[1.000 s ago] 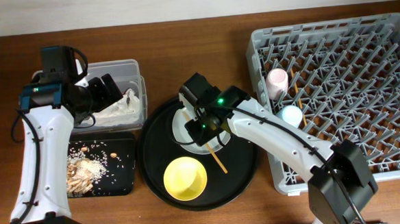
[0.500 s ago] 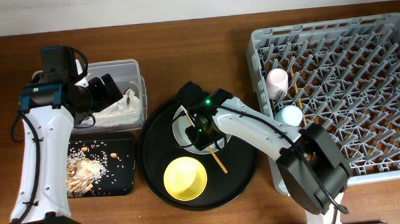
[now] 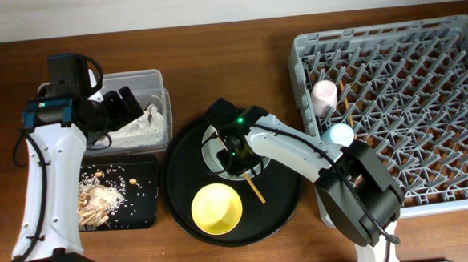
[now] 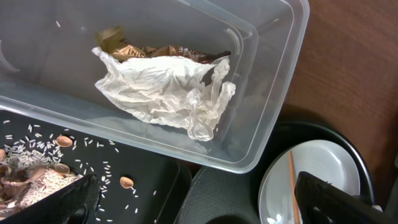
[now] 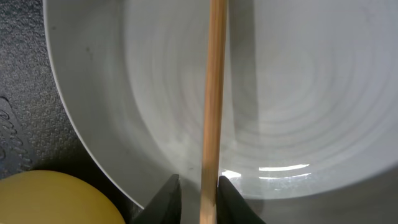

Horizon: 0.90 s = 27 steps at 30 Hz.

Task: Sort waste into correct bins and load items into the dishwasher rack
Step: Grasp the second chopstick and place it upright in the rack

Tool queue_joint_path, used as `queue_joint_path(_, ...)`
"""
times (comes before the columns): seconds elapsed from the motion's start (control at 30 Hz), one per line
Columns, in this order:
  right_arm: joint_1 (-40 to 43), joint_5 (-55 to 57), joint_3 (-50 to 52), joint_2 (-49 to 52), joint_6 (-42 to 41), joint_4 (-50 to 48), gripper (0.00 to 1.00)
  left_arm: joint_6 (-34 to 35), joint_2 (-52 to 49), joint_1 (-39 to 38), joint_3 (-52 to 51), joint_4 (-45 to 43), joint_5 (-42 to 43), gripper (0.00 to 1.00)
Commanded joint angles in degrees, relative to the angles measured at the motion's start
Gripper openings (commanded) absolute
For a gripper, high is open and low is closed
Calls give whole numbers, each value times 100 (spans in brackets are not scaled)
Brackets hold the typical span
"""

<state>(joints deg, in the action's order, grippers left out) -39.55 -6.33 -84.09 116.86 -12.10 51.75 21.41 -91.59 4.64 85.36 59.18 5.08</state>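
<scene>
My right gripper (image 3: 237, 155) is low over the pale grey plate (image 5: 298, 93) on the round black tray (image 3: 281, 193). Its jaws straddle a brown chopstick (image 5: 216, 93) lying across the plate. The right finger touches the stick and a slit remains on the left. The stick's end (image 3: 257, 192) pokes out past the plate (image 3: 211, 144), beside the yellow bowl (image 3: 216, 208). My left gripper (image 4: 199, 208) hangs wide open and empty over the corner of the clear tub (image 4: 273, 93), which holds a white napkin (image 4: 168, 93) and a gold-brown wrapper (image 4: 149, 51).
The grey rack (image 3: 389, 28) fills the right side, with a pink cup (image 3: 324, 96) and a blue cup (image 3: 340, 133) near its left edge. The shallow black tray (image 3: 141, 200) at the front left holds food scraps (image 3: 97, 198).
My right gripper has settled lower onto the plate and its jaws have narrowed round the chopstick. The left arm has not moved.
</scene>
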Motion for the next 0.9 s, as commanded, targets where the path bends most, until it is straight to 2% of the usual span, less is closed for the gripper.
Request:
queue_joint_path(0.0, -24, 81, 59, 68, -46, -15, 21, -48, 66, 13, 94, 7, -42, 99)
queue_joint_path(0.27, -24, 81, 258, 68, -46, -260, 20, -48, 66, 13, 94, 7, -42, 99)
queue_joint_path(0.43, -13, 83, 164, 50, -44, -219, 4, -48, 66, 13, 94, 7, -42, 99)
queue_joint_path(0.67, 415, 249, -1012, -376, 247, 518, 4, -48, 66, 13, 94, 4, -42, 99)
queue_joint_path(0.87, 1569, 1600, -2083, -595, 1093, 1628, 4, -48, 66, 13, 94, 7, -42, 99)
